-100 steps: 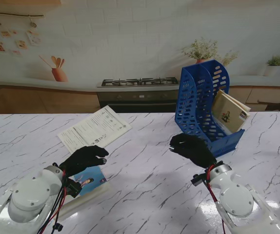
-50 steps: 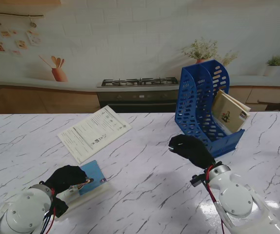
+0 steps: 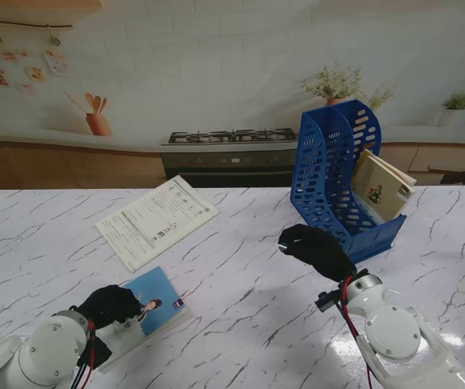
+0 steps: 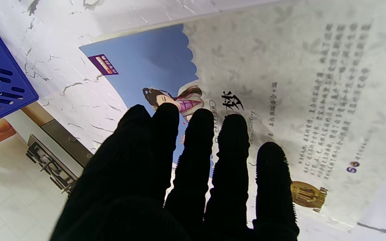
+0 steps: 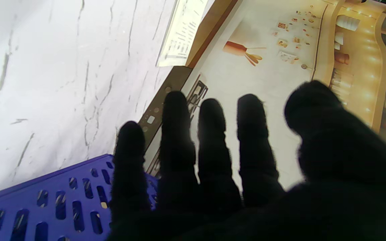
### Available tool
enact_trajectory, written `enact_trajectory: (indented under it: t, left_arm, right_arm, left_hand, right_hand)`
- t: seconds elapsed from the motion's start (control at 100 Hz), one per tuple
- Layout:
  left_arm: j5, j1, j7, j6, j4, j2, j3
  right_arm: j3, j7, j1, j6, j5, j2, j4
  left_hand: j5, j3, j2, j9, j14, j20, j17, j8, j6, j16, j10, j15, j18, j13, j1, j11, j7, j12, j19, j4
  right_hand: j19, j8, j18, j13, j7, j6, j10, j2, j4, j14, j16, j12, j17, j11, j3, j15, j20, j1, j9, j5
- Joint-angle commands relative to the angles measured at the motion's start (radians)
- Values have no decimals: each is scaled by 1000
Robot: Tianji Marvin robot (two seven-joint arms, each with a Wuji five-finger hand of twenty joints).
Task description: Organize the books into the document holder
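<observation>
There, the fingers [image 4: 193, 140] of the left hand [image 3: 107, 305] were seen stretched out side by side over the near end of a blue-and-white book [image 3: 150, 312]; whether they pressed on the cover or gripped its edge could not be told. The book was laid flat on the marble counter [image 3: 241, 284] at the near left, its long axis running diagonally from the hand toward the far right, cover upward with a small figure printed on it. The fingers [image 5: 176, 134] of the right hand [image 3: 313, 250] were held a little apart and lightly curled, with nothing between them, just beside the near wall of the blue document holder [image 3: 334, 174]. The holder was stood upright at the far right of the counter, its open side turned to the right. Two tan books [image 3: 382, 188] were leaned inside it, tilted against one another and jutting out of the open side. A printed white sheet [image 3: 157, 220] was laid flat farther from me than the book, well apart from the holder.
</observation>
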Motion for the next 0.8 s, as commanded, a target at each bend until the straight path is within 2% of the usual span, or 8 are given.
enact_trajectory:
  t: [0.0,0.09,0.17,0.28,0.61,0.73,0.79]
  left_arm:
    - [-30,13,-41,-18,57,-7,29]
    - [-63,1,-39,-21,75,-9,38]
    - [-71,-12,-41,-34,90,-9,50]
    - [-81,-41,-56,-56,111,-5,74]
    - [-119,-94,-91,-97,146,2,123]
    - [-111,-96,-86,-109,148,1,128]
    - [-122,-81,-46,-110,136,-9,117]
  right_arm:
    - [-6,0,-6,-3,8,-5,-1]
    - [-6,3,-6,-1,12,-4,-2]
    - [-4,10,-7,1,14,-3,-5]
    - [-4,11,-7,3,15,-3,-6]
    - [4,20,-10,7,17,-1,-11]
    - [8,22,-14,12,19,-1,-16]
    - [9,23,-15,15,20,-1,-18]
  left_hand:
    - [22,-14,40,13,80,10,-6,-10,14,-89,9,-140,43,42,49,10,-4,-19,27,-16]
    - [25,-13,37,13,84,8,-10,-11,17,-92,12,-139,40,40,50,11,-6,-21,19,-16]
    - [27,-12,37,14,81,8,-22,-11,20,-94,13,-134,-5,39,49,14,-8,-23,19,-16]
    - [30,-10,38,21,77,12,-19,-8,23,-94,17,-127,-23,46,47,18,-6,-25,28,-17]
    - [46,-1,39,47,77,26,-12,-2,36,-97,29,-105,-40,65,37,33,7,-28,60,-21]
    - [18,-5,52,17,63,20,-36,1,7,-101,2,-109,-41,44,23,29,4,-28,43,-18]
    - [-16,-16,54,-20,65,11,-61,11,-15,-99,-19,-121,-37,15,12,27,5,-20,23,-12]
  right_hand:
    - [-11,-23,150,14,-3,-18,-4,23,-9,4,-8,-7,-14,-14,-29,-6,-12,4,12,-10]
    - [-14,-22,149,10,-6,-16,-3,28,-6,4,-8,-6,-17,-15,-38,-8,-15,9,9,-10]
    - [-15,-21,147,8,-7,-15,-3,31,-4,2,-8,-5,-18,-15,-46,-9,-16,14,6,-10]
    - [-16,-19,146,8,-8,-13,-4,34,-2,3,-6,-4,-18,-12,-56,-7,-17,17,6,-9]
    - [-5,-20,151,21,-7,-18,-5,30,1,6,-4,-5,-8,-6,-65,5,-16,17,20,5]
    - [-2,-20,157,26,-5,-23,-4,27,-1,9,-4,-6,-6,-7,-61,6,-16,13,26,9]
    - [-1,-21,158,27,-6,-24,-5,26,-1,9,-5,-7,-7,-8,-58,6,-17,11,28,10]
